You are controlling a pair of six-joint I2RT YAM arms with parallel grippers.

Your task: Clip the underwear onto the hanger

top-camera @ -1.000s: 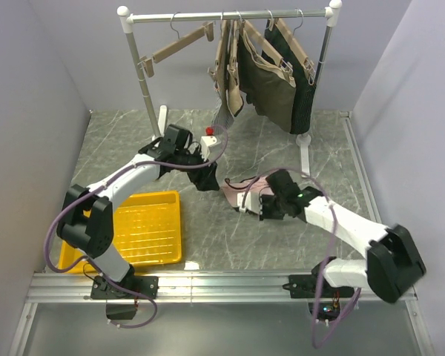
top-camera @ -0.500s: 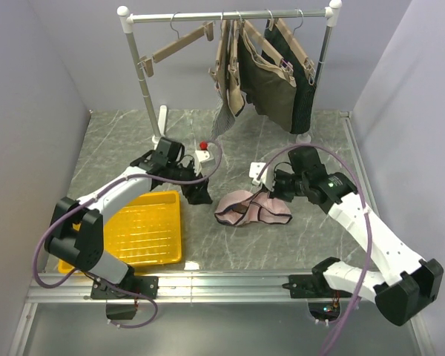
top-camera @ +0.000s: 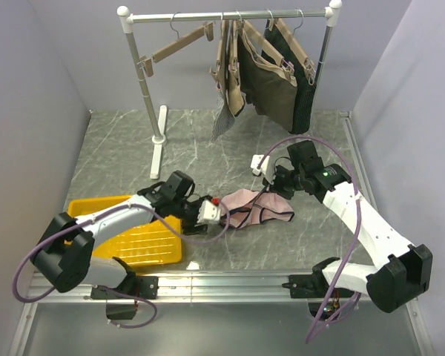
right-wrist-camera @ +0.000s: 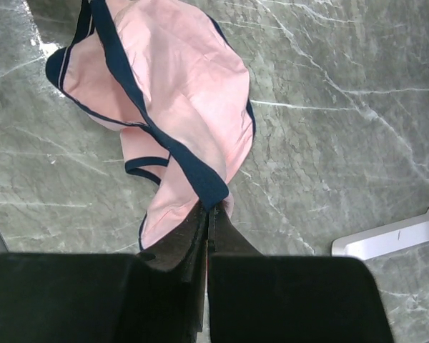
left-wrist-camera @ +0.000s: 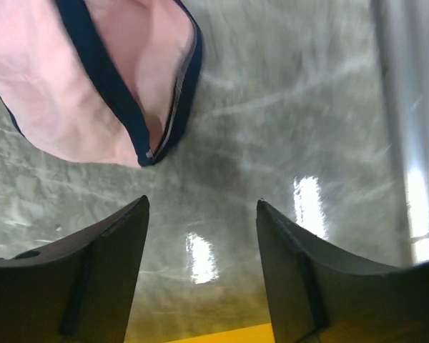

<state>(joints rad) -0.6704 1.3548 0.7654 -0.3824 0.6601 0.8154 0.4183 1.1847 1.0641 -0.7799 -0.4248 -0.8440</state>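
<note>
Pickup step: right gripper [right-wrist-camera: 207, 210] clenched on underwear [right-wrist-camera: 179, 78] edge; left gripper [left-wrist-camera: 202, 204] released, beside its other end. Next we need a left pinch, then lift to hanger [top-camera: 179, 46].

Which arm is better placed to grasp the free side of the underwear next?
Left. The left end effector, open, faces the free edge of the underwear; the right end effector is shut on the opposite edge.

No writing, label, brand or number can be read anywhere, neither on the underwear [top-camera: 259, 210] nor the tray [top-camera: 144, 245].
</note>
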